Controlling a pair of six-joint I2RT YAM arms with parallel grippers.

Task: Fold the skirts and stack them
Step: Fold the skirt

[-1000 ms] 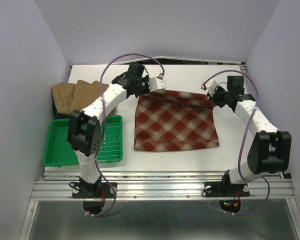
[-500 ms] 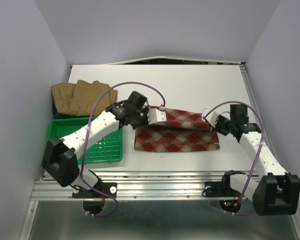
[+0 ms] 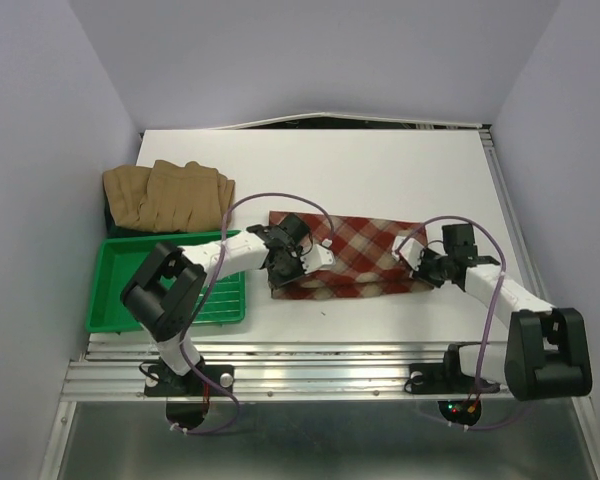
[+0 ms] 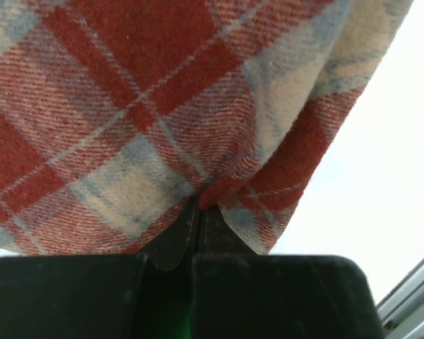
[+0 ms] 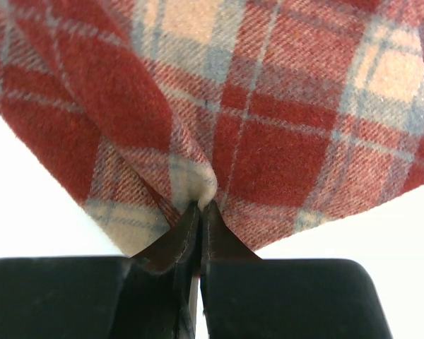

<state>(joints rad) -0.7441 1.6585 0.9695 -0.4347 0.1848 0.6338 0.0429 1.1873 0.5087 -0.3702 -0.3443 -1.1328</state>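
The red-and-cream plaid skirt lies on the white table, folded over into a wide low band. My left gripper is shut on its left corner near the front edge; the left wrist view shows the plaid cloth pinched between the fingers. My right gripper is shut on its right corner; the right wrist view shows the plaid cloth pinched the same way. The tan-brown skirts lie in a pile at the back left.
A green ribbed tray stands at the front left, under the left arm. The table's metal front rail runs below. Purple walls close in on both sides.
Both grippers have carried the plaid skirt's far edge toward the near edge, folding it in half. The arms have drawn back and down.
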